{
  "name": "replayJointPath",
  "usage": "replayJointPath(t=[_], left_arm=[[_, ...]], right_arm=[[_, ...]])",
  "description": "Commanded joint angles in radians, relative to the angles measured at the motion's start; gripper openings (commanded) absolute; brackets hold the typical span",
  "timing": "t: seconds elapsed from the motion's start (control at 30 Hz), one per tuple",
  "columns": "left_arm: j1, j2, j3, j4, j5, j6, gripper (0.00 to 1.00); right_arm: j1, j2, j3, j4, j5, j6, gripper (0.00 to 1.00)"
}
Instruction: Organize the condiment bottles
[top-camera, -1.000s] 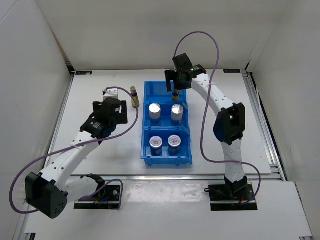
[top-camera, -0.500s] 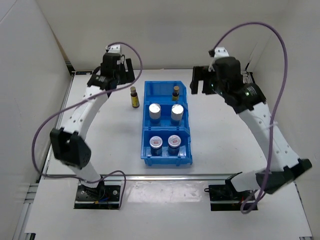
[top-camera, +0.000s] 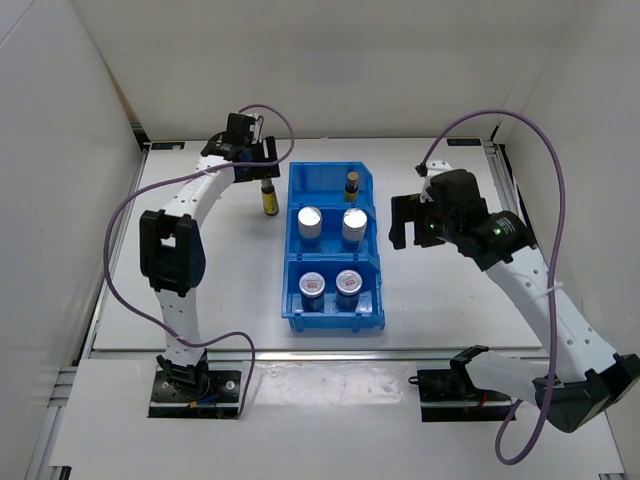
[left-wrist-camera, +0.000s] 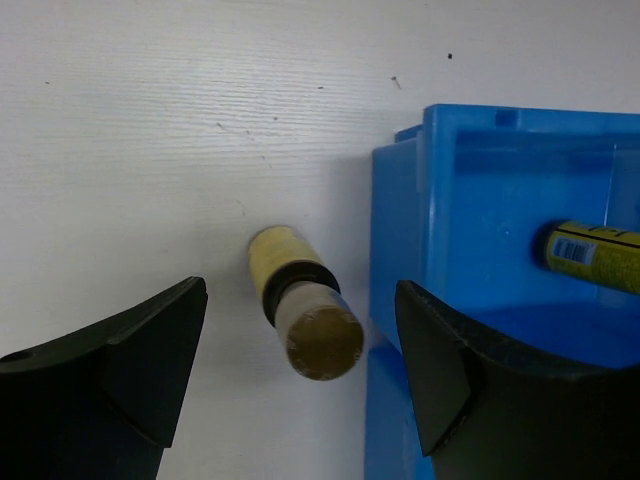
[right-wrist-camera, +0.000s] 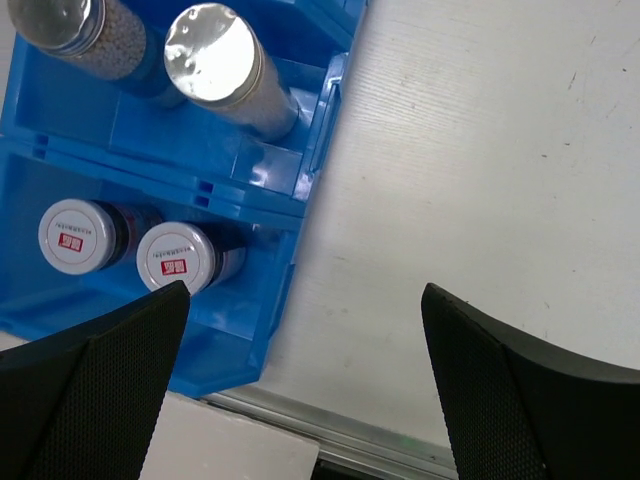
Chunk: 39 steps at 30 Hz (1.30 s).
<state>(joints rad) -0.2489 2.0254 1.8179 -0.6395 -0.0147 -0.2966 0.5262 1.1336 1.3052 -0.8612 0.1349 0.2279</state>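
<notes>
Left fingers spread astride brown bottle beside bin wall; right fingers spread above bare table.

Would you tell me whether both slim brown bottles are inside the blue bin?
No, one brown bottle stands on the table just outside the blue bin.

1. Table: white, matte top, fine grain visible close up.
2. Back wall, left wall, right wall: plain white panels enclosing the table.
3. Metal rail along the right edge.
4. Light even, shadows soft.
</notes>
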Motion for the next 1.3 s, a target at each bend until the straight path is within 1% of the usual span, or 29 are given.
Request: replayJointPath(t=[0.0,0.1,0.13,0.23,0.27,0.3,0.37,0.43,0.47,0.5,0.6,0.7,0.8,0.9,0.93,1.03,1.1,1.27], left_arm=[[-0.020,-0.016,0.047,-0.011,0.007,0.014,0.86],[-0.029,-0.007,0.047,-0.011,-0.017,0.014,0.86],[-0.029,-0.007,0.047,-0.011,-0.030,0.014,0.84],[-0.038,0.002,0.037,-0.011,-0.042,0.014,0.70],[-0.038,0.002,0.037,-0.011,-0.042,0.014,0.57],[-0.038,0.002,0.037,-0.011,-0.042,0.014,0.52],[-0.038,0.012,0.037,-0.011,-0.042,0.014,0.43],[-0.038,0.012,0.037,-0.022,-0.042,0.014,0.39],[-0.038,0.012,0.037,-0.022,-0.042,0.014,0.33],[-0.038,0.000,0.047,-0.043,-0.062,0.014,0.20],[-0.050,-0.037,0.093,-0.071,-0.103,0.024,0.11],[-0.087,-0.089,0.162,-0.100,-0.197,0.034,0.11],[-0.159,-0.143,0.237,-0.109,-0.290,0.057,0.11],[-0.205,-0.177,0.294,-0.109,-0.343,0.080,0.11],[-0.232,-0.186,0.305,-0.109,-0.343,0.080,0.11],[-0.266,-0.197,0.346,-0.109,-0.343,0.080,0.11],[-0.296,-0.182,0.357,-0.109,-0.353,0.080,0.11],[-0.328,-0.097,0.368,-0.109,-0.353,0.062,0.11]], right_arm=[[0.003,-0.021,-0.053,0.014,-0.027,0.001,1.00],[0.003,-0.044,-0.078,0.014,-0.037,0.020,1.00],[0.003,-0.044,-0.078,0.014,-0.037,0.030,1.00],[0.003,-0.064,-0.100,0.014,-0.037,0.030,1.00],[0.003,-0.073,-0.110,0.014,-0.037,0.039,1.00],[0.003,-0.074,-0.110,0.014,-0.037,0.039,1.00],[0.003,-0.084,-0.119,0.005,-0.037,0.048,1.00],[-0.006,-0.084,-0.119,-0.004,-0.037,0.048,1.00],[-0.006,-0.084,-0.119,-0.004,-0.037,0.048,1.00],[-0.006,-0.093,-0.119,-0.013,-0.037,0.048,1.00],[-0.006,-0.104,-0.119,-0.013,-0.037,0.057,1.00],[-0.006,-0.127,-0.119,-0.033,-0.037,0.067,1.00],[-0.006,-0.147,-0.132,-0.033,-0.046,0.076,1.00],[-0.006,-0.169,-0.150,-0.044,-0.046,0.094,1.00],[-0.006,-0.169,-0.150,-0.053,-0.046,0.094,1.00],[-0.006,-0.193,-0.170,-0.062,-0.055,0.103,1.00],[-0.006,-0.204,-0.182,-0.071,-0.055,0.103,1.00],[-0.006,-0.225,-0.191,-0.104,-0.055,0.103,1.00]])
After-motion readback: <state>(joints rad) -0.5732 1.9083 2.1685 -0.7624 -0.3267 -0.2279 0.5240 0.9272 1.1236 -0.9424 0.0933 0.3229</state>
